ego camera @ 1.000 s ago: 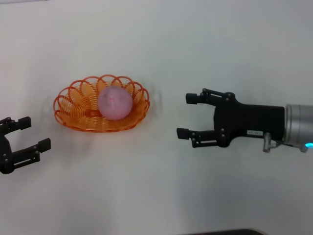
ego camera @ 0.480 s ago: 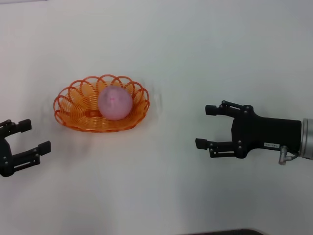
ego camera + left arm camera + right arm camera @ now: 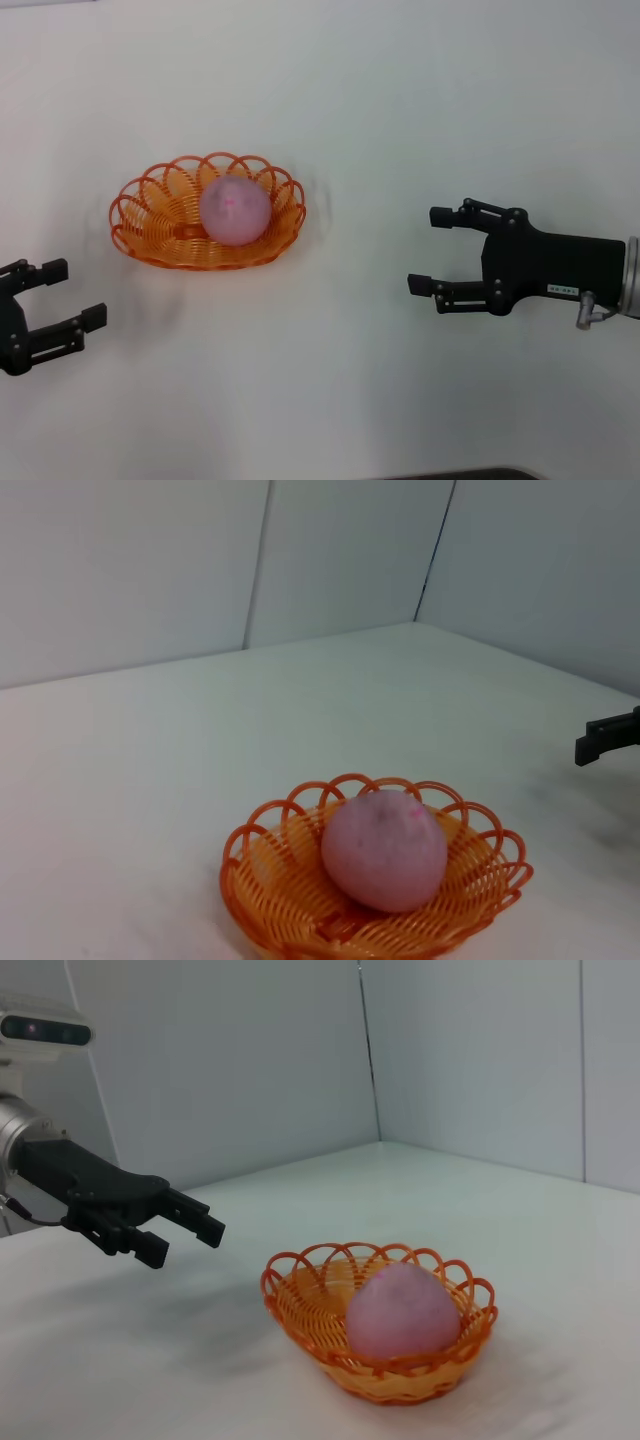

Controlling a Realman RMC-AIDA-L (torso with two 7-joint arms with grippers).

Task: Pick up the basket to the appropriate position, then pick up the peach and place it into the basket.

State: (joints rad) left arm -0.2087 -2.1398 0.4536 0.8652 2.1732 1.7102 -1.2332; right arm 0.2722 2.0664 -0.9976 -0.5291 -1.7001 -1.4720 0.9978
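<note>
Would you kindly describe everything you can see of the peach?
The peach is a round, pale pink fruit with matte skin and a darker pink fleck near its top. It looks whole and sits inside the orange wire basket, toward its right side, resting on the basket's floor. Nothing else touches it; the left gripper and right gripper are both well away, fingers open.

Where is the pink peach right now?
The peach sits inside the orange basket on the white table, left of centre in the head view. The open left gripper and open right gripper are both apart from it.
</note>
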